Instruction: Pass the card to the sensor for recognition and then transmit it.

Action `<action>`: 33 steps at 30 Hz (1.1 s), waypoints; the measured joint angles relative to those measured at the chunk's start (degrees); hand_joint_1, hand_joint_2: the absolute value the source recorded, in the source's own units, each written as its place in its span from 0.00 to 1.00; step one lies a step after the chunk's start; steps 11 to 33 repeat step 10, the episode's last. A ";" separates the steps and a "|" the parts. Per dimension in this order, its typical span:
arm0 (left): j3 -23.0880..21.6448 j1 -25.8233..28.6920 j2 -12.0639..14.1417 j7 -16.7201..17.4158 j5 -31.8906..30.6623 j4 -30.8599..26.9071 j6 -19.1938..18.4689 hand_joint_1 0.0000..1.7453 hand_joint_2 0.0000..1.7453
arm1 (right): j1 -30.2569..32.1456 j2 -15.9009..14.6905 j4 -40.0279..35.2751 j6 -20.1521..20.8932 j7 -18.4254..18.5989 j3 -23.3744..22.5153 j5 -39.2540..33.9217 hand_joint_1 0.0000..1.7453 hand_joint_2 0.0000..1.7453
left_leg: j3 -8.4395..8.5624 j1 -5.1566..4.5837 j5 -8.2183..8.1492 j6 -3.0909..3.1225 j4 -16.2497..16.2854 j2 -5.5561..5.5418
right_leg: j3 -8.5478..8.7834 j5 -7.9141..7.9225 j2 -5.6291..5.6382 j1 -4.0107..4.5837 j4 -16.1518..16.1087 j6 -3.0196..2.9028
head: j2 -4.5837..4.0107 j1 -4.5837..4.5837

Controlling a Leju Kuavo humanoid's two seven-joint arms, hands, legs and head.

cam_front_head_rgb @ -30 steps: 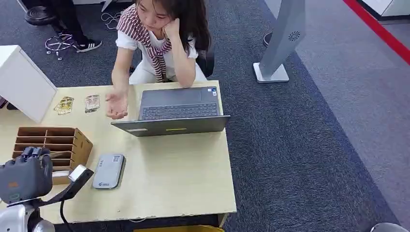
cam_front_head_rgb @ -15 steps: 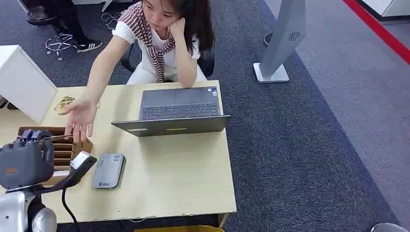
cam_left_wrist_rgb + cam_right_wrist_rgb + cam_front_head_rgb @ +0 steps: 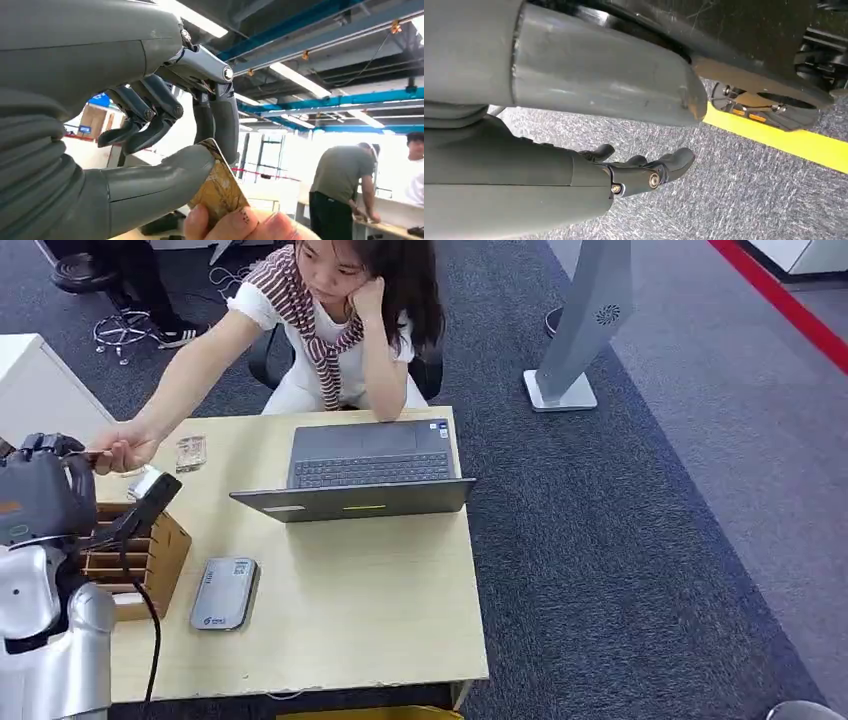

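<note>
- The gold card (image 3: 220,192), its print too blurred to read, is pinched between the left hand's (image 3: 165,125) thumb and a finger, raised over the wooden organizer (image 3: 140,545).
- A person's hand (image 3: 120,450) grips the card's other edge.
- The grey sensor (image 3: 224,593) lies on the table (image 3: 350,610); its label is unreadable.
- The right hand (image 3: 639,170) hangs with its fingers loosely apart, holding nothing.

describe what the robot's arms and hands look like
The left arm is silver metal, ending in a dark grey left hand with a small orange mark, and a black cable hangs beside it. Up close, a grey ribbed cover, thick grey thumb and darker fingers. The right hand is likewise dark grey.
</note>
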 joint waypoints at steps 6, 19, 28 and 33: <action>-0.57 -1.71 0.70 0.00 0.00 3.48 0.39 1.00 1.00 | 0.00 0.00 0.04 0.00 -0.02 0.02 0.33 0.00 0.00 | 0.01 0.00 0.00 0.00 0.00 0.02 | 0.01 0.00 0.02 -0.01 0.00 0.00 | 0.00 0.00; -0.57 -1.71 0.83 -0.30 0.00 4.66 0.50 1.00 1.00 | 0.01 0.00 0.09 -0.02 0.00 0.02 0.35 0.00 0.00 | 0.01 0.00 0.00 0.00 0.00 0.02 | 0.00 0.00 0.02 -0.01 0.00 0.00 | 0.00 -0.02; -0.57 -1.71 0.83 -0.30 0.00 4.66 0.50 1.00 1.00 | 0.01 0.00 0.09 -0.02 0.00 0.02 0.35 0.00 0.00 | 0.01 0.00 0.00 0.00 0.00 0.02 | 0.00 0.00 0.02 -0.01 0.00 0.00 | 0.00 -0.02; -0.57 -1.71 0.83 -0.30 0.00 4.66 0.50 1.00 1.00 | 0.01 0.00 0.09 -0.02 0.00 0.02 0.35 0.00 0.00 | 0.01 0.00 0.00 0.00 0.00 0.02 | 0.00 0.00 0.02 -0.01 0.00 0.00 | 0.00 -0.02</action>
